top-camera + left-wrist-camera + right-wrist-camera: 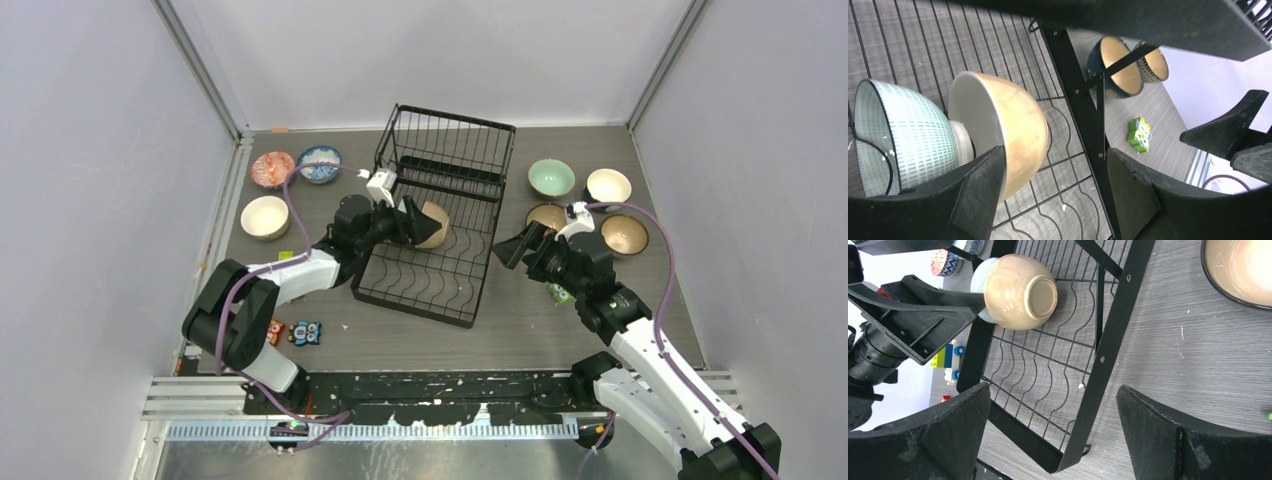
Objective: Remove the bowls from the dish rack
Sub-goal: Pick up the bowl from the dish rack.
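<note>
Dish rack [425,285], bench [520,320] centre: tray holds tan bowl [434,225] on edge, mouth against striped pale bowl [903,140]. Left tool [410,222] spread beside tan bowl; right tool [515,247] spread wide near rack. Pale green bowl [551,178], cream bowl [265,216] on bench.

Two bowls on their sides in the black wire dish rack [1079,95]

A tan glazed ceramic bowl [1015,132] takes the foot of a pale green-and-white patterned bowl [903,140] in its white mouth; the left gripper [1055,197] stands open, one finger [979,195] overlapping the tan rim; beyond the rack's frame, a dark blue bowl, a dark-and-cream patterned bowl and a green toy block [1140,134] sit on the grey table [1163,112].
</note>
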`<act>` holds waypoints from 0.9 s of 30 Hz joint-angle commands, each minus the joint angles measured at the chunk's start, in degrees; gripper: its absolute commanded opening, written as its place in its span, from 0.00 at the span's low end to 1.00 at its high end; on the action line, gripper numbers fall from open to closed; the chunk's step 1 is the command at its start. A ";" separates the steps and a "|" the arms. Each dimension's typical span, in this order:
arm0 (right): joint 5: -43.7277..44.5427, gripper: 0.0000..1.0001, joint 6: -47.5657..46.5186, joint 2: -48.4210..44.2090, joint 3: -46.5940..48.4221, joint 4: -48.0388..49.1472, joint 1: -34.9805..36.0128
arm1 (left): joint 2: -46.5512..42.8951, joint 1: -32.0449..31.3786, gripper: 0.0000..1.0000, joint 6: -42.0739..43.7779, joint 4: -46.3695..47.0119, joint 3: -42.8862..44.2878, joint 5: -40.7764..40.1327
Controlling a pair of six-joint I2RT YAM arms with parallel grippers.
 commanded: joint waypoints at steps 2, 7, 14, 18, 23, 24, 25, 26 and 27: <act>0.82 1.00 0.69 0.52 0.15 1.60 0.39 | -0.31 -1.11 0.75 -4.00 -1.61 -3.48 -2.03; 1.01 1.00 0.76 0.58 0.13 1.86 0.35 | -3.65 -1.49 0.79 -4.68 -1.68 -6.02 -6.34; 0.63 1.00 0.86 0.43 -0.26 2.08 0.35 | -1.82 -1.58 0.80 -4.83 2.58 -6.76 -5.52; 0.64 1.00 0.78 0.16 -0.42 1.91 0.39 | 0.19 -1.58 0.78 -5.22 7.93 -6.39 -4.32; 0.70 1.00 0.52 0.16 -0.24 1.75 0.39 | 2.42 -1.55 0.75 -4.32 9.91 -4.82 -3.72; 0.74 1.00 0.45 0.20 -0.24 1.63 0.39 | 2.94 -1.56 0.74 -4.25 10.18 -4.53 -3.19; 0.81 1.00 0.43 0.18 -0.21 1.58 0.39 | 3.47 -1.57 0.72 -4.24 10.60 -4.45 -2.54; 0.77 1.00 0.41 0.19 -0.23 1.50 0.39 | 3.95 -1.58 0.71 -4.35 11.52 -4.51 -2.14; 0.81 1.00 0.42 0.17 -0.24 1.56 0.38 | 4.35 -1.58 0.70 -4.49 12.41 -4.65 -1.86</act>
